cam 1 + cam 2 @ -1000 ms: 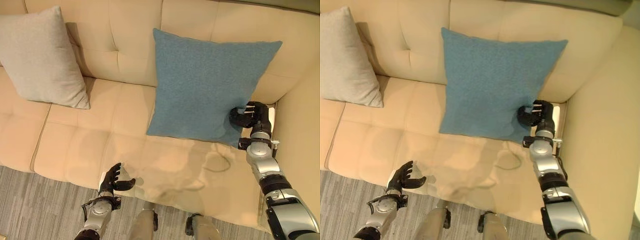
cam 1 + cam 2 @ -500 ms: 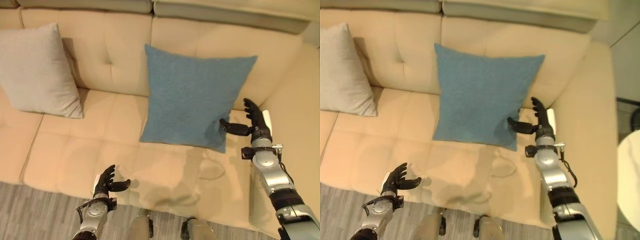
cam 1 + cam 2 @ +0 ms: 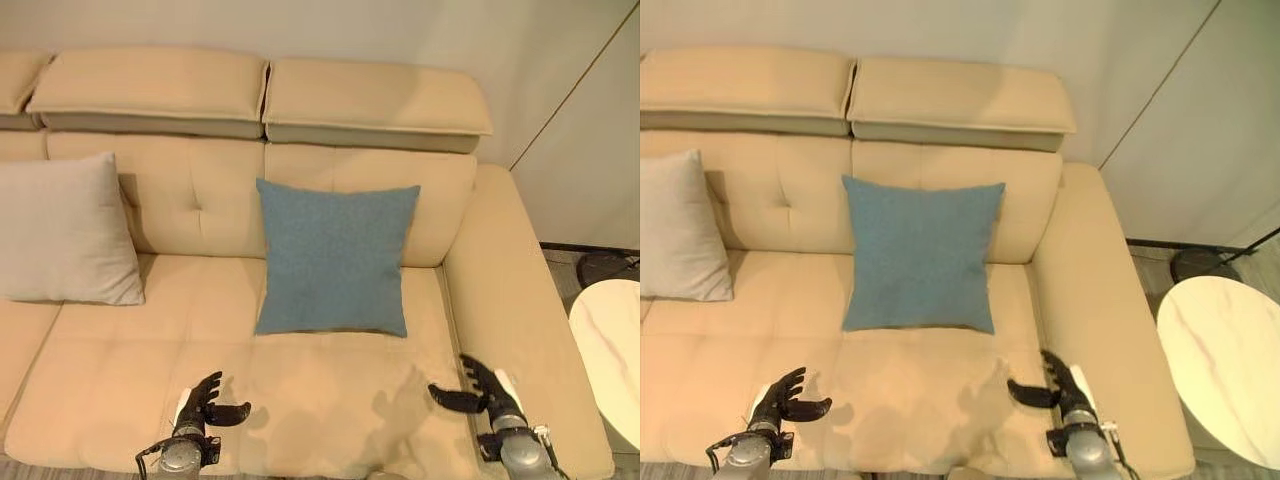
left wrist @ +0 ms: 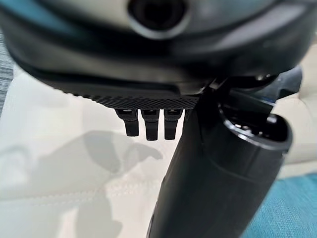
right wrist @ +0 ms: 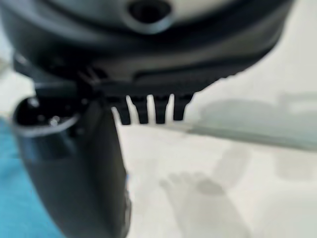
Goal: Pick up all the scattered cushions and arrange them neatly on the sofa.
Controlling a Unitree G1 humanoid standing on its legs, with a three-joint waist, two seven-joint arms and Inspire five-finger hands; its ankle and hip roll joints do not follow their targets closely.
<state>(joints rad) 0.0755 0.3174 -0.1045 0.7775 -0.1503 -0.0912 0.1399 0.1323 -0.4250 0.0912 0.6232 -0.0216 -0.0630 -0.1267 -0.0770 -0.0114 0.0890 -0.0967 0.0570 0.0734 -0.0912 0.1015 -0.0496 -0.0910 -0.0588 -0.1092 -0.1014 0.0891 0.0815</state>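
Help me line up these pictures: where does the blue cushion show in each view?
Left eye view: blue cushion upright against the sofa back, centre.
Right eye view: same spot, shifted left.
Left wrist view: blue corner past the thumb.
Right wrist view: blue strip at the edge.
Shared landmark: the blue cushion.

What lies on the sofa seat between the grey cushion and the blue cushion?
Nothing: in the left eye view, bare seat and backrest of the sofa separate the grey cushion from the blue cushion.

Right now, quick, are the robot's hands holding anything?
Left hand: open, holding nothing.
Right hand: open, holding nothing; the blue cushion leans on the sofa.
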